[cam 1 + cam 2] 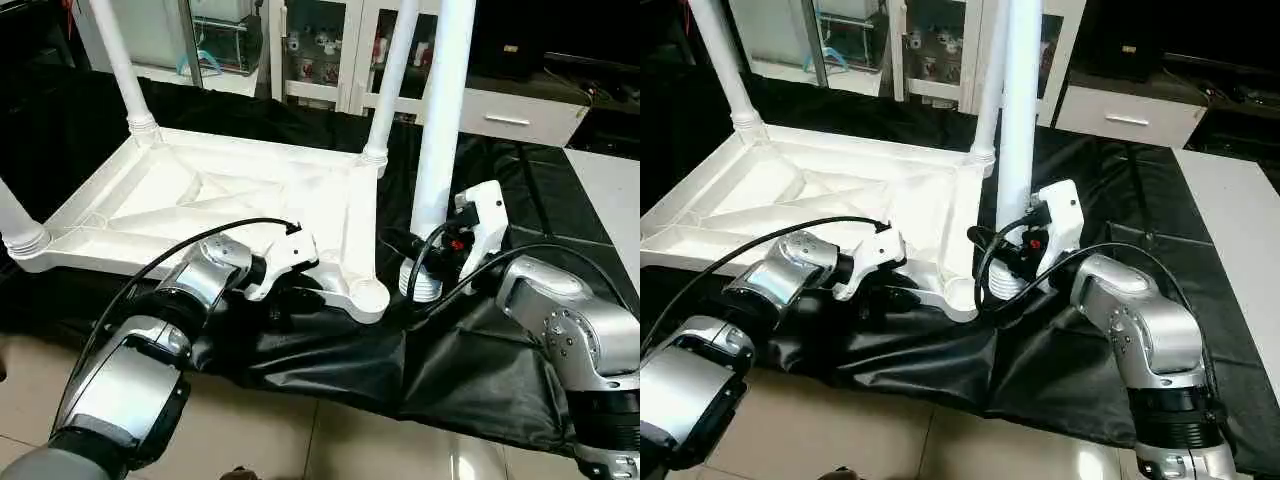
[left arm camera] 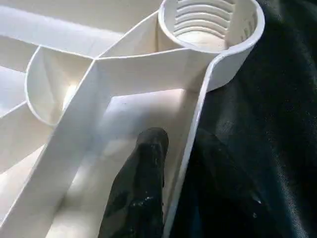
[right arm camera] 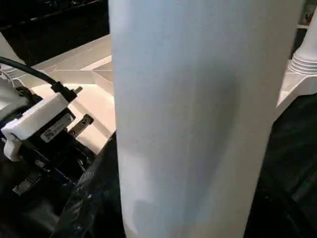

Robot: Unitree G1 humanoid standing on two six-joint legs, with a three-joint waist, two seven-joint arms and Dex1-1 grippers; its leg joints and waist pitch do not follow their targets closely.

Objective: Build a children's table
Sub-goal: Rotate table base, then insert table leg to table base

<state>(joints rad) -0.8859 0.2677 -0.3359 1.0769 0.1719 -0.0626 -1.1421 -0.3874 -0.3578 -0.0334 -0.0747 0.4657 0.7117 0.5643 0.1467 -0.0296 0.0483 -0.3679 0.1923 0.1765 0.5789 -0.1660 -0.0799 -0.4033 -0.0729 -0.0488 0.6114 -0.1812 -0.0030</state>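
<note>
Tabletop (image 1: 215, 190) rim pinched by left tool (image 2: 163, 173); right tool (image 1: 1015, 262) clamps leg (image 1: 440, 120).

leg (image 1: 440, 110) tops cut off, right end effector (image 1: 432, 262) fingers hidden (behind leg)

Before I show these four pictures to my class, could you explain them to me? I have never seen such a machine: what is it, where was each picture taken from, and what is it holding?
It is a humanoid robot with two silver arms. The two wide pictures come from cameras on its head; the two close-ups come from cameras on its wrists. On the black cloth lies a white tabletop, upside down, with three legs already standing in its corners. The near corner socket is still empty. The left gripper pinches the tabletop's rim, one black finger inside it. The right gripper holds the fourth leg upright above the cloth beside that socket.
</note>
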